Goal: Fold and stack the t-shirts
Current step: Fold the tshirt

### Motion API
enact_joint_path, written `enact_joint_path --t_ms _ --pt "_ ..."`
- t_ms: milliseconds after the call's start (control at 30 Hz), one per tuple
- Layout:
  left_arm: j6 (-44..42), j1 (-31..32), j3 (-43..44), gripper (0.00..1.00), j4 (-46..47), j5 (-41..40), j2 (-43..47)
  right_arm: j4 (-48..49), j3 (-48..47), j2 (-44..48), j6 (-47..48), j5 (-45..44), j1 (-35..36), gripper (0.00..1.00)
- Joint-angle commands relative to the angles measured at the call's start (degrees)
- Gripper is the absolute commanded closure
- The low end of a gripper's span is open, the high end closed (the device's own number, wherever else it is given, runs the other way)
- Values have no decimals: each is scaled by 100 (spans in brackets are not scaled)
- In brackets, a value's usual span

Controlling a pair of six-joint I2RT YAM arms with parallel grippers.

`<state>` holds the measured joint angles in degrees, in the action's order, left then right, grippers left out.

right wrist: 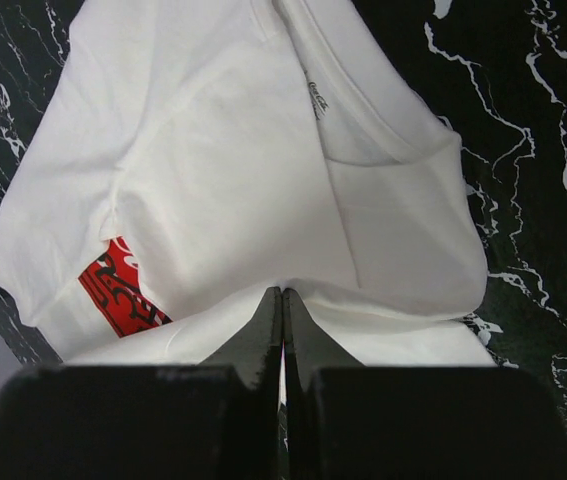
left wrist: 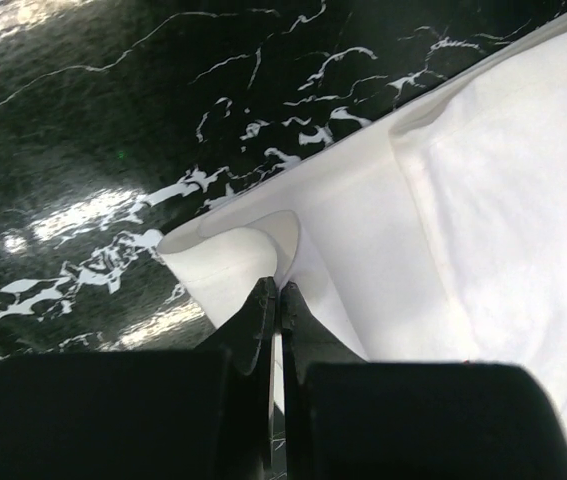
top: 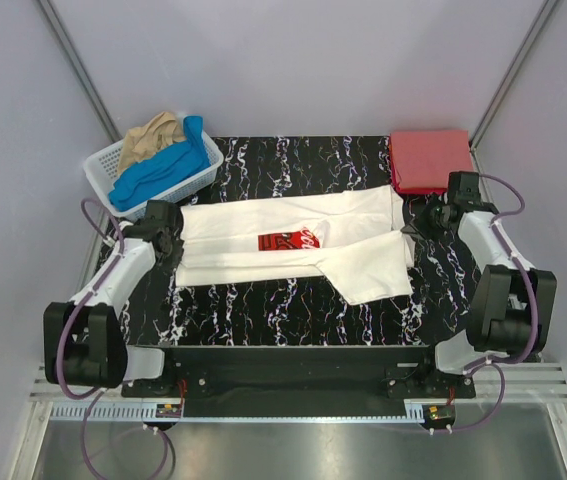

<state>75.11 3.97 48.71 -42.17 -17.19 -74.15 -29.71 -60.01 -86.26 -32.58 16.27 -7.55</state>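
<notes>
Left gripper [left wrist: 279,290] fingers pinched tight on the white t-shirt [top: 293,245] at its left edge. Right gripper [right wrist: 282,295] clamped likewise on its right end. Shirt lies half-folded mid table [top: 263,320].

Risk: thin pinch slips, or arms pull unevenly & the fold skews.

Beyond: red t-shirt [top: 430,160] folded far right; blue t-shirt [top: 163,170] & tan t-shirt [top: 153,135] in basket [top: 103,170].

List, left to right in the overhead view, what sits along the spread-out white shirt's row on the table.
The left gripper, shut on the shirt's left edge → white t-shirt → right gripper, shut on its right edge.
</notes>
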Motion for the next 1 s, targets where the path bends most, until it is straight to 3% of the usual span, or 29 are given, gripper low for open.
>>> enact_joint_path --t_ms 0,500,967 --pt "74 -80 419 100 183 -338 -292 141 -467 -171 366 227 17 100" --pt "135 -221 877 100 165 -434 -1488 212 -1477 -1358 498 175 236 100" --pt "4 -247 1246 100 148 -434 -2077 -658 -2603 -2378 814 -774 694 100"
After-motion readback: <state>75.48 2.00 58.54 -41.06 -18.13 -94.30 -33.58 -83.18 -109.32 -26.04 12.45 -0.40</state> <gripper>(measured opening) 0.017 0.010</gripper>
